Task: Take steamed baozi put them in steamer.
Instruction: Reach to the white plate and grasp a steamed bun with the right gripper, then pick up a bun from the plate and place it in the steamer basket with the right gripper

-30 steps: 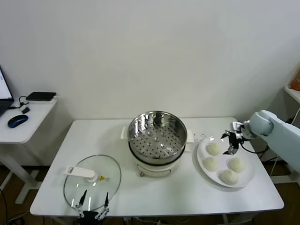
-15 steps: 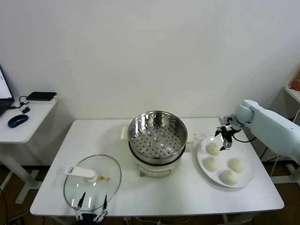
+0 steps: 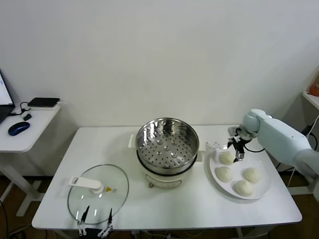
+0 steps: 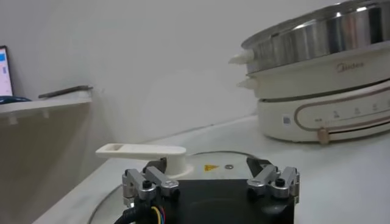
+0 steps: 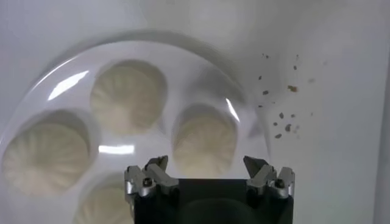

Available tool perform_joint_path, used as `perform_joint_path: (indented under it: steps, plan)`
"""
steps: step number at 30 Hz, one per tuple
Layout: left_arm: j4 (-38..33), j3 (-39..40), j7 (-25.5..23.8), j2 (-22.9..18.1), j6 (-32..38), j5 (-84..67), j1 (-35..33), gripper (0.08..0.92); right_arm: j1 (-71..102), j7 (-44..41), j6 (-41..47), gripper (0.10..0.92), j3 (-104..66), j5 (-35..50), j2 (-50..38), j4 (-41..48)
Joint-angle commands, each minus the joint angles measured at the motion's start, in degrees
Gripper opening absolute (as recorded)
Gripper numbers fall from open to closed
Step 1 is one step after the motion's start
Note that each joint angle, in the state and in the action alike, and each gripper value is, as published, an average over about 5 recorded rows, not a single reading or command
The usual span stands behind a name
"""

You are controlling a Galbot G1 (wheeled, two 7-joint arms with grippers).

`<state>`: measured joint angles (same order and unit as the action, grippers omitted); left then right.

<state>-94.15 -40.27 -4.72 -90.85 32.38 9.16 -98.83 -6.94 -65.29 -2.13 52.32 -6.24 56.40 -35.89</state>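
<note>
Step in hand: I judge this the approach to the first pick; I have the right gripper (image 3: 235,150) poised over the steamed baozi (image 3: 227,158) nearest the steamer (image 3: 167,144); nothing has been lifted.

Right gripper state: fingers spread wide in the right wrist view (image 5: 207,165), one to each side of the bun below them (image 5: 204,142); I see no contact with the dough and nothing held.

Task items: all four buns sit on the white plate (image 3: 264,190) at the table's right end; the other three lie at (image 3: 224,174), (image 3: 251,175) and (image 3: 243,187), close together but apart.

Steamer: stands open at the table's centre, to the left of the plate; its perforated tray shows no bun; I count none delivered.

Next move, my judgement: lower the open fingers to straddle the near bun, close gently as the dough looks soft and could dent, then lift and carry left over the steel rim; the neighbouring buns are near enough that a finger might nudge one.

Left gripper (image 3: 93,230): parked low at the table's front edge beside the glass lid (image 3: 98,187); fingers apart (image 4: 210,181); holding nothing.

Lid: lies flat on the table, well clear of the carry path.
</note>
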Motion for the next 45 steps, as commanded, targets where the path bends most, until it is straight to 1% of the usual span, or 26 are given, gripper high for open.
perform_joint_path:
  steps: [1,6,9,11,14,17,21,26,31,34,38,42,45]
  plan:
    - [0.00,-0.13,0.05,-0.02,0.05,0.34,0.03,0.823,1.08,-0.13,-0.72,0.796,-1.89,-2.34,2.46,3.73]
    - [-0.25,-0.14,0.06,-0.06,0.09,0.44,-0.15,0.823,1.07,-0.26,-0.68,0.668,-2.33,-1.94,2.83,3.64]
    - [-0.59,-0.15,0.06,-0.09,0.08,0.49,-0.40,0.823,0.79,-0.29,-0.62,0.621,-1.89,-1.59,2.51,2.66]
    - [-1.01,-0.18,0.05,-0.09,0.05,0.49,-0.68,0.823,-0.10,-0.47,-0.32,0.614,-0.42,-0.02,1.43,0.55]
    - [-1.66,-0.30,0.05,-0.02,0.06,0.49,-1.15,0.823,-3.98,-1.19,0.51,0.611,5.00,5.64,-1.90,-5.85]
    - [-2.04,-0.44,0.07,0.11,0.18,0.49,-1.50,0.823,-11.75,-1.95,0.70,0.611,13.96,11.96,-5.98,-13.98]
    - [-2.11,-0.44,0.12,0.23,0.43,0.58,-1.62,0.823,-24.08,-2.35,-1.02,0.611,25.27,17.73,-9.59,-22.75]
    - [-1.95,-0.18,0.19,0.39,0.79,0.86,-1.68,0.823,-39.09,-1.13,-7.17,0.611,34.22,23.23,-9.72,-30.89]
    - [-1.70,-0.01,0.35,0.41,1.08,1.58,-1.51,0.823,-46.03,2.16,-15.94,0.611,36.79,26.98,-6.42,-36.87]
    - [-1.78,0.23,0.43,0.32,1.17,1.68,-1.32,0.823,-47.09,5.91,-22.09,0.611,36.31,26.64,-2.80,-37.80]
    - [-1.66,0.38,0.53,0.20,1.37,1.81,-0.92,0.823,-44.85,10.49,-28.86,0.614,33.98,22.06,3.27,-35.81]
    - [-1.63,0.12,0.70,0.16,1.65,1.80,-0.67,0.823,-40.10,12.42,-32.29,0.624,31.83,17.34,9.05,-31.32]
    - [-1.59,-0.11,1.00,0.18,1.92,1.83,-0.52,0.823,-35.23,13.26,-35.46,0.627,30.55,13.89,12.69,-25.84]
